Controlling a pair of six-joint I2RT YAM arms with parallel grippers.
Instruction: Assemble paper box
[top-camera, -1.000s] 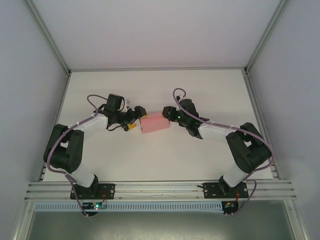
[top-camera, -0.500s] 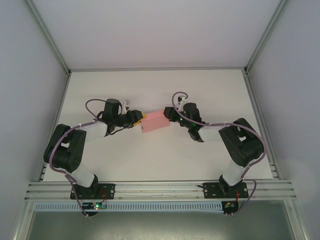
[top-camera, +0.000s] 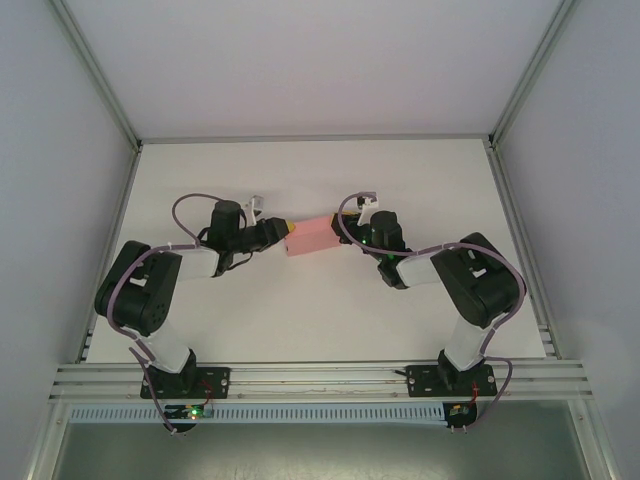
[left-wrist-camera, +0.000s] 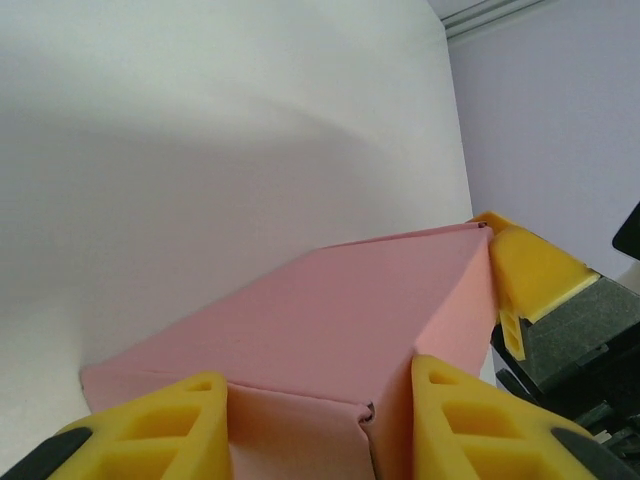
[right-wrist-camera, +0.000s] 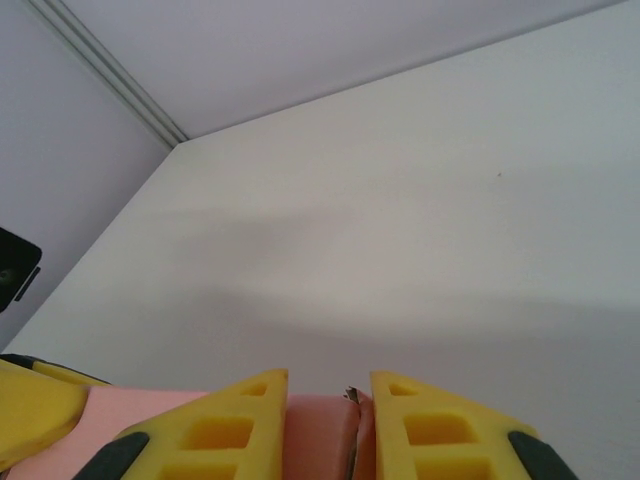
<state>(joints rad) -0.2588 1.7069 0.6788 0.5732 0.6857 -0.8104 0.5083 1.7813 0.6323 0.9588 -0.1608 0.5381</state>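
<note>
Midway across the table (top-camera: 300, 310), the paper box (top-camera: 312, 237) is braced endwise, left hand (top-camera: 287, 231) clamped across one end, right hand (top-camera: 343, 233) pinched narrowly on the other, likely to steady its flaps.

Left tool (top-camera: 287, 230) opposite right tool (top-camera: 346, 232), both narrow.

Bright, even, diffuse light from above. The surface (top-camera: 300, 320) reads white, slightly washed out. Wrist views: broad, soft-edged shadow bands across the surface; close foreground slightly soft. Overhead view sharp throughout.
</note>
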